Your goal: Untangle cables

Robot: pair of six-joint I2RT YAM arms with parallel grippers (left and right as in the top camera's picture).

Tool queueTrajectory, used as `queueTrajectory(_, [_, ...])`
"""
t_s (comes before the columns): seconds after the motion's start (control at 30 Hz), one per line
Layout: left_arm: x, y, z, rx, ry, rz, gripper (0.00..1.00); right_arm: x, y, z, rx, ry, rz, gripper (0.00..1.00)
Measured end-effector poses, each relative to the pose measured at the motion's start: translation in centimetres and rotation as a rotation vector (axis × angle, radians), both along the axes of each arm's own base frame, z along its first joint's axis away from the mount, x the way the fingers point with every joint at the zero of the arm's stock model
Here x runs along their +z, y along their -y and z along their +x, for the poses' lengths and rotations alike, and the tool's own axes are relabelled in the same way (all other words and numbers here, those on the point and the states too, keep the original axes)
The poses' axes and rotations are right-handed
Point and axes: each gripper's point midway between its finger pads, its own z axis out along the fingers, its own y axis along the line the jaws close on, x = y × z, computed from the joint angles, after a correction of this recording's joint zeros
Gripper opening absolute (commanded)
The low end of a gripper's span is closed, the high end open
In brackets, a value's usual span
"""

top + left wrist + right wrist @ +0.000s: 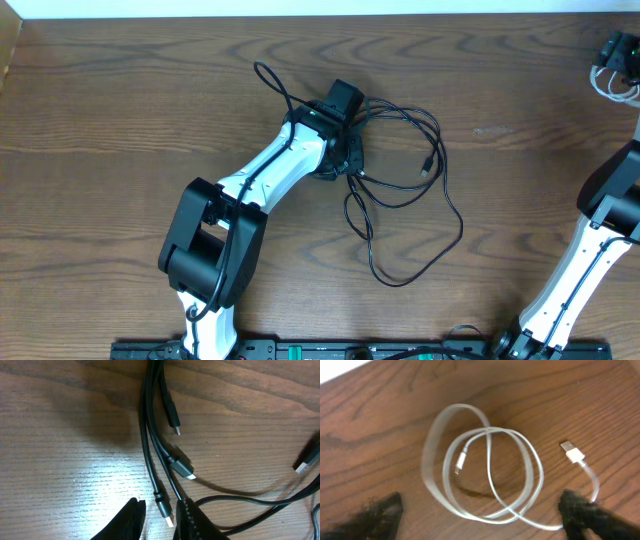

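Left jaws: spread, pinching nothing.
Left gripper (pixel 161 509): low over the table (pixel 60 450), fingertips either side of a silver-tipped plug (pixel 165 512).
Black cable (pixel 143 435): near table centre, in loose crossing loops; strands bunched beside the left fingertips, two further plugs close by; one cable or several, cannot tell.
Right jaws: spread wide, pinching nothing.
Right gripper (pixel 480 507): above the white cable (pixel 490 475); right finger (pixel 590 517) touching or just over a strand, cannot tell which.
White cable: coiled at the far right corner, well apart from the black loops; flat silvery-white plug (pixel 572 452) outside the coil, small plug (pixel 460 462) inside it.
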Motion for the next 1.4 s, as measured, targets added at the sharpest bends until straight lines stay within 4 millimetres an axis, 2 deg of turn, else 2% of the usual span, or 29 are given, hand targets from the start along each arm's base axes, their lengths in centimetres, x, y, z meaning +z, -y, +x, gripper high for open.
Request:
queueTrajectory(0.17, [0.1,0.1,0.2,-0.004,0.010,-0.005,0.32,-0.3,-1.0,-1.6,-0.004,-0.063,0.047,0.99])
queueTrajectory(0.3, [0.3,-0.5,0.6,-0.015,0.020,0.000,0.33,2.7,-3.6,-3.0,0.043,-0.073,0.118,0.99])
queueTrajectory(0.33, [0.5,-0.8,0.7,-0.015,0.025,-0.001,0.34,4.3,-4.7,-3.3,0.072,-0.056,0.137,0.99])
queueTrajectory(0.4, [2.1,-1.5,1.4,-0.012,0.064,-0.014,0.37,8.0,-7.3,-3.7,0.157,-0.014,0.166,0.99])
queueTrajectory(0.43, [3.4,-1.8,1.7,-0.010,0.095,-0.026,0.38,8.9,-8.3,-4.0,0.188,-0.010,0.182,0.99])
queueTrajectory(0.47, [5.1,-2.3,2.1,-0.009,0.133,-0.040,0.40,10.6,-10.6,-4.7,0.252,-0.004,0.213,0.99])
queueTrajectory(0.5, [7.6,-2.8,2.5,-0.007,0.191,-0.062,0.41,11.8,-12.5,-5.2,0.302,-0.005,0.236,0.99])
queueTrajectory(0.57, [11.6,-3.8,2.8,0.000,0.285,-0.093,0.43,12.1,-15.0,-6.0,0.354,-0.033,0.273,0.99])
queueTrajectory(0.63, [15.7,-5.0,2.8,0.010,0.382,-0.122,0.45,11.5,-18.3,-6.9,0.421,-0.099,0.323,0.99])
queueTrajectory(0.7, [18.4,-6.3,2.7,0.030,0.444,-0.137,0.46,10.8,-20.6,-7.7,0.475,-0.158,0.350,0.99])
queueTrajectory(0.8, [20.4,-8.7,2.0,0.075,0.470,-0.134,0.47,10.3,-23.8,-8.7,0.561,-0.226,0.360,0.99])
queueTrajectory(0.83, [20.9,-10.1,1.5,0.102,0.467,-0.124,0.47,10.1,-25.4,-9.1,0.603,-0.254,0.362,0.99])
queueTrajectory(0.93, [20.5,-12.6,0.8,0.154,0.425,-0.093,0.47,9.5,-27.3,-10.5,0.658,-0.321,0.377,0.99])
queueTrajectory(1.03, [19.9,-15.2,0.7,0.219,0.387,-0.068,0.47,7.0,-29.0,-11.9,0.696,-0.417,0.411,0.95])
queueTrajectory(1.07, [19.8,-15.4,0.7,0.224,0.384,-0.066,0.47,5.5,-29.7,-12.6,0.704,-0.466,0.432,0.93])
queueTrajectory(1.23, [19.7,-15.4,0.7,0.223,0.381,-0.065,0.47,0.0,-33.1,-13.6,0.781,-0.535,0.489,0.78])
queueTrajectory(1.3, [19.5,-15.4,0.8,0.223,0.374,-0.064,0.47,-2.2,-35.2,-14.2,0.844,-0.553,0.493,0.68])
queueTrajectory(1.4, [19.0,-15.3,0.9,0.222,0.362,-0.060,0.47,-4.4,-36.6,-14.3,0.901,-0.552,0.470,0.57])
